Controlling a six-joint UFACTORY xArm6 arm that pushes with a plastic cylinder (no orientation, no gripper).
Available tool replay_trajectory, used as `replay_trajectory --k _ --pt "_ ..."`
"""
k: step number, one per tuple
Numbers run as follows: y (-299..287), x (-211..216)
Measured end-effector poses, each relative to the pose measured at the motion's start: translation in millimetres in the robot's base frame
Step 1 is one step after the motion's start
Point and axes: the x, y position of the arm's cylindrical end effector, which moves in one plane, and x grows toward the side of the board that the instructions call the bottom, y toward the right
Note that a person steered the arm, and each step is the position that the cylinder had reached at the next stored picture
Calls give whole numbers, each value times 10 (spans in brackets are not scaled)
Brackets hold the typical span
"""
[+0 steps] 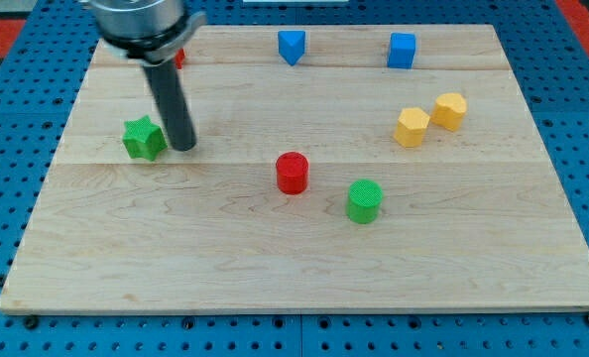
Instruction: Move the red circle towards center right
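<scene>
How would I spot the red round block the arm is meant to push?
Start at the wooden board and look just below its middle. The red circle stands there, a short cylinder, with a green circle at its lower right. It is the only fully visible red piece.

Wooden board carries red circle, other blocks.

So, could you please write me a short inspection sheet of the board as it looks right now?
Surface: wooden board on blue pegboard.
Job's things: red circle upright near the middle, untouched.
Clutter: green circle; green star; two yellow blocks; blue triangular block; blue cube; red block partly hidden by the arm.
Grippers: none; my tip just right of the green star, far left of the red circle.
Cables: nothing seen.
Surroundings: red strip at top right.
</scene>
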Motion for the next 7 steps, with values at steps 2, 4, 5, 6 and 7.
replay_trajectory --k 2,4,5,6,7 --pt "921 -239" --pt "352 673" --pt "1192 671" --pt "1655 639" --pt "1647 452"
